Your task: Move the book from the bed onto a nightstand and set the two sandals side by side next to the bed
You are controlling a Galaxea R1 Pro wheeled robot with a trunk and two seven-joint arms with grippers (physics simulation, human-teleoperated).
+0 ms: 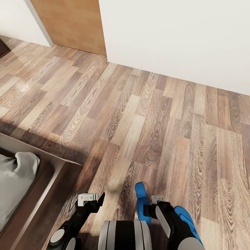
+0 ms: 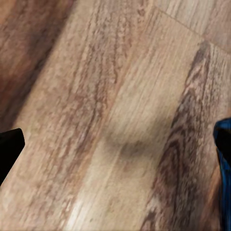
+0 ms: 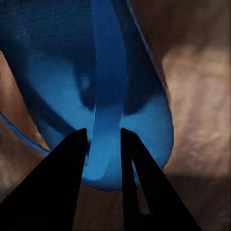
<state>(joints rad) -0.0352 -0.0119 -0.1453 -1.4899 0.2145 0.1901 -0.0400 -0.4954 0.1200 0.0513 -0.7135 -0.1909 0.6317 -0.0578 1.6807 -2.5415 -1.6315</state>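
a blue sandal (image 3: pixel 120 96) strap is pinched by the right gripper (image 3: pixel 103 137) at lower centre; the left gripper (image 1: pixel 93 198) is empty.

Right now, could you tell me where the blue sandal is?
The blue sandal hangs low at the head view's right, its strap pinched in the right gripper, above the wood floor.

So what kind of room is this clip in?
Most likely a bedroom: a bed corner with off-white bedding in a dark frame at lower left, wood-plank floor, white wall, a tan wooden door. The right gripper holds a blue sandal.
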